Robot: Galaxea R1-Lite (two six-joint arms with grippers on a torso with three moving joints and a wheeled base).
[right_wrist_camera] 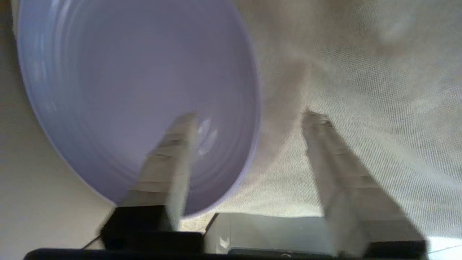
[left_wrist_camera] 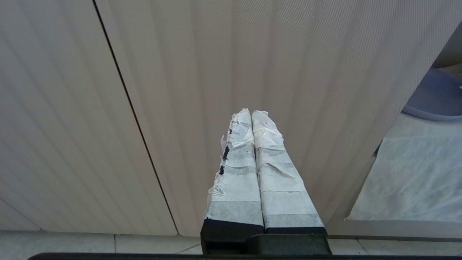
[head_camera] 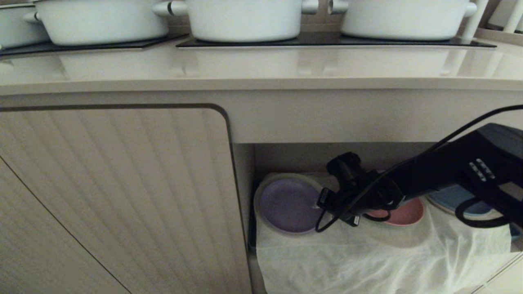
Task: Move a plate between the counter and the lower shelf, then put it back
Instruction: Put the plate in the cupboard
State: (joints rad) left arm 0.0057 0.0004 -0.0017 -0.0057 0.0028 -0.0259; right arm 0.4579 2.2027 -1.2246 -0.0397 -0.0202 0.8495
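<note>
Now right end effector (right_wrist_camera: 249,119) agape astride plate (right_wrist_camera: 119,83) rim

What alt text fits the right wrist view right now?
The right hand is open, its fingers straddling the rim of the lavender plate, one over the plate, the other over the white sheet. The plate lies on that sheet.

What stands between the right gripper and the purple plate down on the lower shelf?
Nothing visible. The right gripper has its jaws open astride the near rim of the purple plate, one finger over the plate, the other over the white sheet. The pink plate lies beside, not between.
</note>
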